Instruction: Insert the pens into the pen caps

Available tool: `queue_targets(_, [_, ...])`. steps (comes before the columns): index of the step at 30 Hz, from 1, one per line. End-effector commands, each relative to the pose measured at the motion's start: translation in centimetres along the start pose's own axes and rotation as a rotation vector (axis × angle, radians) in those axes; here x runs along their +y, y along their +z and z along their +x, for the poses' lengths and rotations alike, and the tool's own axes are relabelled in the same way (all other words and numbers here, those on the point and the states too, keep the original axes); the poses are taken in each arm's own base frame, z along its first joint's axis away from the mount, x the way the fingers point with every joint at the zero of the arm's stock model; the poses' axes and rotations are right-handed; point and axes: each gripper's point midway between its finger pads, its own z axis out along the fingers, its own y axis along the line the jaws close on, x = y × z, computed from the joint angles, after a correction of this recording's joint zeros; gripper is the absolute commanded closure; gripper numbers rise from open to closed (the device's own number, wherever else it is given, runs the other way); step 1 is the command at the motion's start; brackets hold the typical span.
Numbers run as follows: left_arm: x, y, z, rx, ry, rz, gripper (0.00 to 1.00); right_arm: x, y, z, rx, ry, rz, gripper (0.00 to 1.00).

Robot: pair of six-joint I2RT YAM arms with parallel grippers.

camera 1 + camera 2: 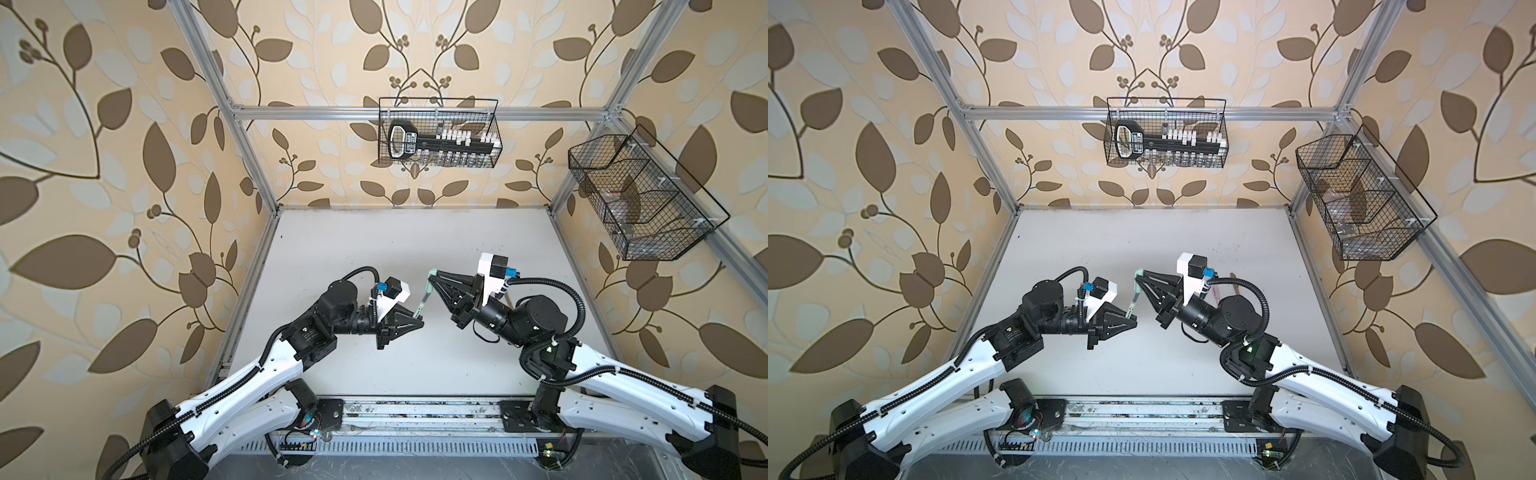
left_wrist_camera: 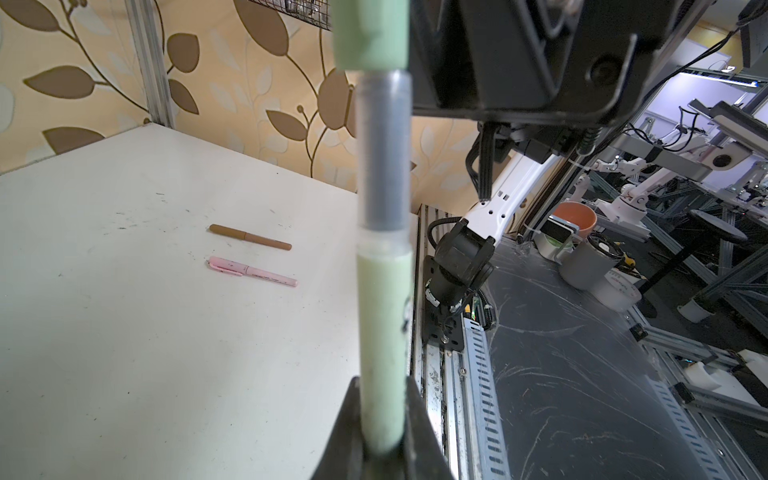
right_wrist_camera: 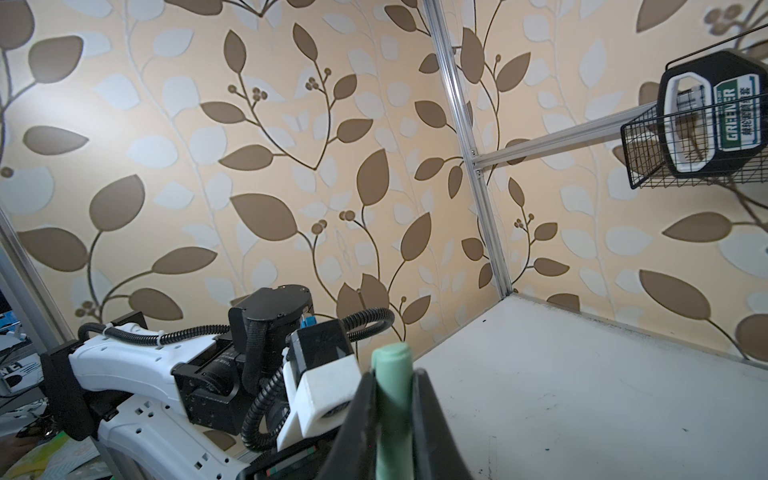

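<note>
In a top view the left gripper clamps the sage-green plastic marker pen above the white table, and the right gripper pinches its stubby green cap. In the left wrist view the pen's grey neck is exposed, so it seems only partly seated. The tan-brown pen and pink pen lie on the table, apparently capped. In the right wrist view the jaws squeeze the cap.

The only word I can read is "GREENER", in white capitals on a green label. It sits on the black hexagonal plastic handle of the tool rack in the black wire basket, caught by my right wrist camera. Small white characters run beside the word, too fine for me to make out. In both top views that label, upper centre of the frame, is a blur. The pink pen carries tiny print I cannot read.
</note>
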Motion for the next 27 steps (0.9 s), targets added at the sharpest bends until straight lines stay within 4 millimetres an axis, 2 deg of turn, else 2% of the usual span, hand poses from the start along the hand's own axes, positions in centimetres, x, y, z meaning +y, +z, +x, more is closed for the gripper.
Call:
queue_targets(1, [-1.4, -1.2, -4.6, -0.116, 0.129, 0.009, 1.00, -0.4, -0.7, 0.4, 0.013, -0.001, 0.022, 0.85])
queue_targets(11, [-0.7, -1.0, -4.8, -0.106, 0.131, -0.028, 1.00, 0.4, -1.6, -0.5, -0.029, 0.018, -0.010, 0.85])
queue_targets(16, [-1.3, -0.6, -5.5, -0.110, 0.128, 0.029, 1.00, 0.3, -1.3, 0.0, -0.017, -0.004, -0.001, 0.85])
queue_targets(21, [-0.6, -0.2, -5.0, -0.086, 0.112, 0.011, 1.00, 0.3, -1.0, 0.3, 0.020, -0.035, 0.007, 0.85])
queue_targets(27, [0.1, -0.1, -4.4, -0.061, 0.096, -0.023, 1.00, 0.2, -1.7, -0.2, 0.018, -0.051, 0.026, 0.85])
